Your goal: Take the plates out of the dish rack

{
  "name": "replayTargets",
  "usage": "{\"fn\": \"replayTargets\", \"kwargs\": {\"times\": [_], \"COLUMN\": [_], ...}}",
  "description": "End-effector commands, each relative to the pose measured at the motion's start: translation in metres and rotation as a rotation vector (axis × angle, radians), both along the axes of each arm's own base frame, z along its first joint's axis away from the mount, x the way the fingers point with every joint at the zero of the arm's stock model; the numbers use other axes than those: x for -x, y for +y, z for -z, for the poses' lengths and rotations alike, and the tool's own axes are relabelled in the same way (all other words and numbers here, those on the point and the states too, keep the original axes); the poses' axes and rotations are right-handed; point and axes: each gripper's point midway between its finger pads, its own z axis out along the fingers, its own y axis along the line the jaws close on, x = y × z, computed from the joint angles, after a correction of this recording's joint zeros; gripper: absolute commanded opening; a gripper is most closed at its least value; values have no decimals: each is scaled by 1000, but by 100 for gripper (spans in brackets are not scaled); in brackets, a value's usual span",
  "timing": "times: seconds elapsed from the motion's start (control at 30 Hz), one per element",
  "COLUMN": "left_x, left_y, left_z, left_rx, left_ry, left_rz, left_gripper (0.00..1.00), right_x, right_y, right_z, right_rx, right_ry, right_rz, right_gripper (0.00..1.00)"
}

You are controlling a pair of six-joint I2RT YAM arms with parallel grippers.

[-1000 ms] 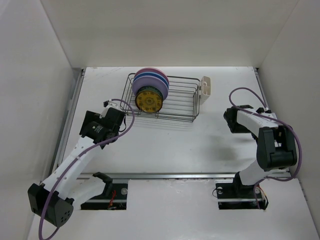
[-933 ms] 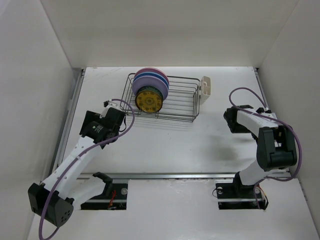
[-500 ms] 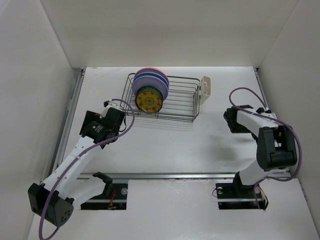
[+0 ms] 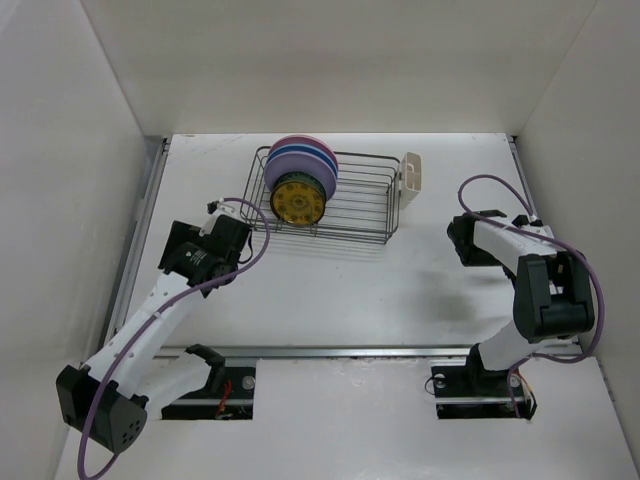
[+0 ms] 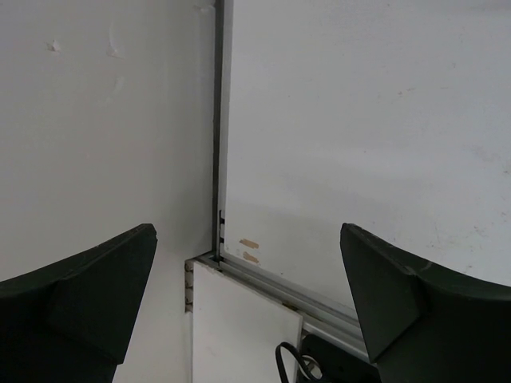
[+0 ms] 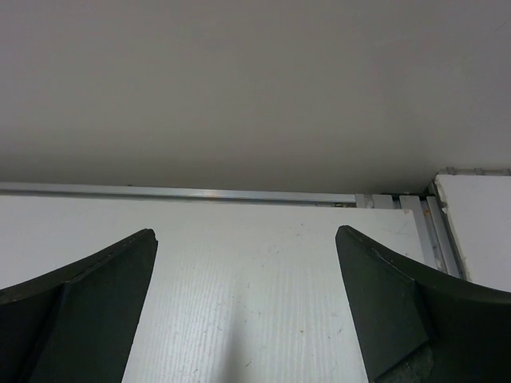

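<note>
Nearest the camera, two arm bases sit at the table's (image 4: 350, 290) near edge, one arm each side, and each arm carries one purple cable, two in all. The left arm (image 4: 150, 320) reaches up and leftward; its wrist view shows the left gripper (image 5: 247, 239) with both dark fingers spread wide apart and nothing between them, facing the side wall and a metal rail at the table's edge. The right arm (image 4: 530, 290) folds back over its base; the right gripper (image 6: 245, 239) likewise has its two fingers far apart and empty, looking across bare white table toward a rail and a wall. Both grippers are well apart from the rack. Farther back, toward the far middle of the table, stands the one dish rack (image 4: 350, 205), a metal wire basket. All the plates (image 4: 300, 165) stand on edge, packed together at its left end. By their rims I count five: a small yellow patterned plate (image 4: 298, 200) in front, a dark-rimmed teal plate (image 4: 327, 182) just behind it, then larger ones, blue (image 4: 296, 167), lavender (image 4: 298, 154) and pink (image 4: 296, 141) at the back. The rest of the rack holds no dishes. One cream utensil cup (image 4: 411, 171) hangs on the rack's right end.
</note>
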Motion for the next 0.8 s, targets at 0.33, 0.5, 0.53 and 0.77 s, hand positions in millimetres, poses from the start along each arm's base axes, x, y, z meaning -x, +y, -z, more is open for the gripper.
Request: {"fn": "replayTargets", "kwargs": {"times": [0.33,0.5,0.53,0.77], "left_x": [-33,-41,-42,-34], "left_y": [-6,-15,-15,-54], "left_z": [-70,-91,-91,-83], "left_rx": [-81,-11,-4,192], "left_ry": [-66,-108,-95,77], "left_rz": [120,139,140,305], "left_gripper": [100,100,100,100], "right_x": [-29,-39,-43,-64], "right_y": [34,81,100,191], "right_z": [-169,-205,-213,-236], "right_rx": [178,181,180,134], "right_ry": [-301,-309,-326,-172], "right_rz": [-187,-349,-415,-668], "right_gripper": [99,99,99,99]}}
